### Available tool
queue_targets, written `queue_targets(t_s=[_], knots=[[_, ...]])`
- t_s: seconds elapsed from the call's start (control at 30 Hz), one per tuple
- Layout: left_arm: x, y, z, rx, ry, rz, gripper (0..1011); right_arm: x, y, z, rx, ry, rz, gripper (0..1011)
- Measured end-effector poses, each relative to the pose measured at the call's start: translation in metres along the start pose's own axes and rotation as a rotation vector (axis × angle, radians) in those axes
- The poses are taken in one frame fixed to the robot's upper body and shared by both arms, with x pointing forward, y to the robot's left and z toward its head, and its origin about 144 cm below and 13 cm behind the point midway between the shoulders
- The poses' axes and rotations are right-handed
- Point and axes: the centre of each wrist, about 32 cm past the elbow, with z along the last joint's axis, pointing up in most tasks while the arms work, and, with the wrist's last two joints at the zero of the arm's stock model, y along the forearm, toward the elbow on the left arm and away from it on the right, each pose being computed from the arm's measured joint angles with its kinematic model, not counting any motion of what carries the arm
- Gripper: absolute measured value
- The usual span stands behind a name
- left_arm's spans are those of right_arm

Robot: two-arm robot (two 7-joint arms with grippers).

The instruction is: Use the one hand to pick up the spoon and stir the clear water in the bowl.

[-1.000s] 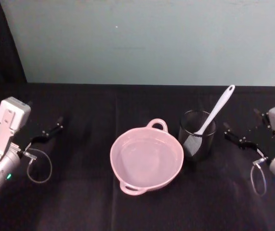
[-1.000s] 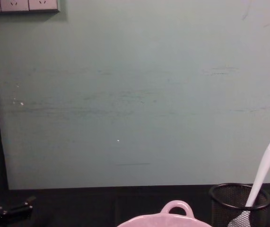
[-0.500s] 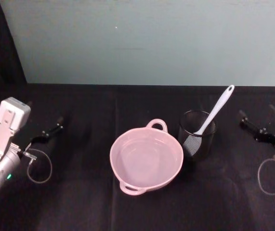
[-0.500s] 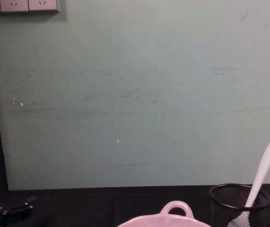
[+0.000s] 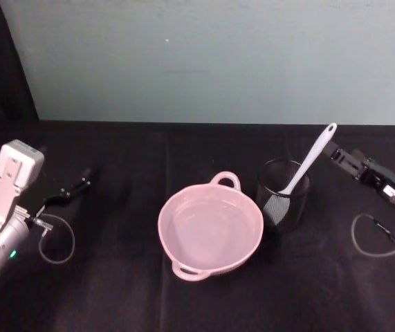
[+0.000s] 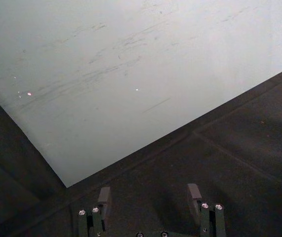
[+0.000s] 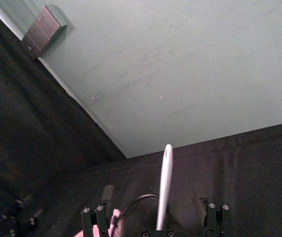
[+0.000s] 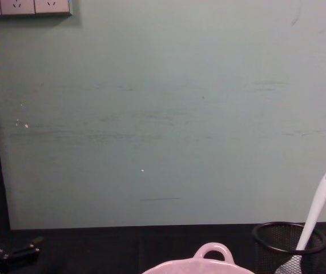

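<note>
Right gripper [image 5: 338, 155]: fingers [image 7: 104, 196] spread, the spoon [image 5: 311, 158] handle tip just ahead of them, touching neither. The spoon stands tilted in a black mesh cup [image 5: 283, 197], just beside the pink bowl [image 5: 164, 223]. Left gripper [image 5: 72, 188]: fingers spread, well apart from these. Surface is black cloth [image 5: 114, 290], with a pale green wall [image 5: 183, 62] behind.

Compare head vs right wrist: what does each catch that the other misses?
Head: the whole bowl with both handles, the left gripper parked at far left, and the right gripper close to the top of the spoon. Right wrist: that gripper's open fingers just short of the handle, plus a wall socket plate. Both: the spoon standing tilted in the mesh cup.
</note>
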Motion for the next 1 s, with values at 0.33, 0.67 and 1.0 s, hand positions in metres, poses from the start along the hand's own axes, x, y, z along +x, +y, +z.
queue_targets(t_s=[0.33,0.67,1.0], knots=[[0.000,0.000,0.000,0.000,0.000,0.000,1005,0.010,0.028,0.002,-0.034,0.093,0.022,1004],[0.000,0.000,0.000,0.000,0.000,0.000,1005,0.014,0.049,-0.004,-0.053,0.087,0.024,1004],[0.000,0.000,0.000,0.000,0.000,0.000,1005,0.012,0.049,-0.009,-0.046,0.078,0.031,1004]])
